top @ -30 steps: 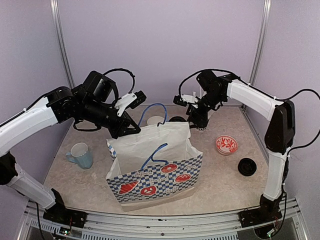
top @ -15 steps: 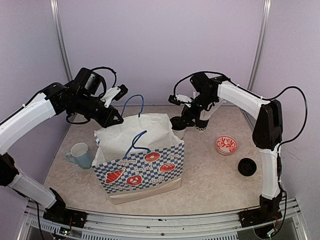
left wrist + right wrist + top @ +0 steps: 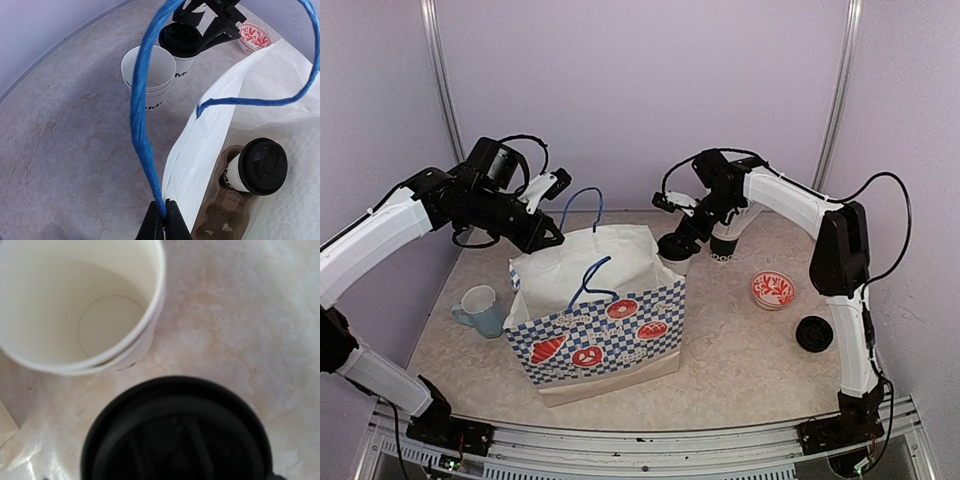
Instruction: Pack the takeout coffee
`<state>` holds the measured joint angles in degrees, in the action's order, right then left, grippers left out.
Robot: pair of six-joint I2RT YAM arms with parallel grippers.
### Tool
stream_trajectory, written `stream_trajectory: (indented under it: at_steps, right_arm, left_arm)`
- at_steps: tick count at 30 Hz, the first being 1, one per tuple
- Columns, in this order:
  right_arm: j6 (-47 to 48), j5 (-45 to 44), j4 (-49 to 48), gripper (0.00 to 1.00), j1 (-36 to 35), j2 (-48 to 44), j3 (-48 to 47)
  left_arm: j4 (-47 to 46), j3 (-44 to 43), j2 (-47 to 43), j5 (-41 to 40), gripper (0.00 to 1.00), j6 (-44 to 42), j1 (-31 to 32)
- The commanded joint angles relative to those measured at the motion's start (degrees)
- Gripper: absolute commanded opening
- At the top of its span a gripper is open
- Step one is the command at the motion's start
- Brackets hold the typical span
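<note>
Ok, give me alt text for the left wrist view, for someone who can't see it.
The left gripper has its jaws shut on the blue handle of the paper bag. Inside the bag a black-lidded cup sits in a cardboard carrier; on the table beyond stand an open white cup and a second lidded cup.

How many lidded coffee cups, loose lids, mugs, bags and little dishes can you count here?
Paper bag: 1
Lidded paper cups: 2, bagged one, table one
Loose black lid: 1
Blue mug: 1
Red-patterned dish: 1
Total: 6
</note>
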<state>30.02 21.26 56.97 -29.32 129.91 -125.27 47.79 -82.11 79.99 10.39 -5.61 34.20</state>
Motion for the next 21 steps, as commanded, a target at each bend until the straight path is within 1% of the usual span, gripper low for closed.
stream_trajectory:
  at_steps: [1, 7, 11, 12, 13, 15, 21]
  right_arm:
    - [-2.2, -0.1, -1.0, 0.91, 0.4, 2.8, -2.1]
    - [-3.0, -0.7, -1.6, 0.90, 0.3, 4.2, -2.5]
    - [-3.4, -1.3, -1.7, 0.82, 0.3, 3.8, -2.4]
    - [-3.4, -1.2, -1.6, 0.78, 0.3, 3.3, -2.2]
    - [-3.4, -1.1, -1.7, 0.75, 0.3, 2.5, -1.7]
    - [-3.3, -0.9, -2.0, 0.71, 0.3, 0.2, 0.0]
    - [-1.6, 1.2, -3.3, 0.66, 0.3, -10.3, 8.9]
  left_arm:
    - [-1.9, 1.0, -0.2, 1.3, 0.04, -0.9, -0.4]
    - [-2.8, 1.3, 0.0, 2.4, 0.04, -1.0, -0.4]
    - [-3.4, 1.6, 0.0, 2.7, 0.04, -1.2, -0.4]
    - [-3.7, 1.8, 0.0, 2.8, 0.04, -1.2, -0.4]
    - [-4.1, 1.9, 0.0, 3.0, 0.04, -1.2, -0.4]
    - [-5.1, 2.2, 0.1, 3.3, 0.04, -1.1, -0.4]
    - [-10.6, 3.0, 1.1, 4.1, 0.04, 0.2, -0.7]
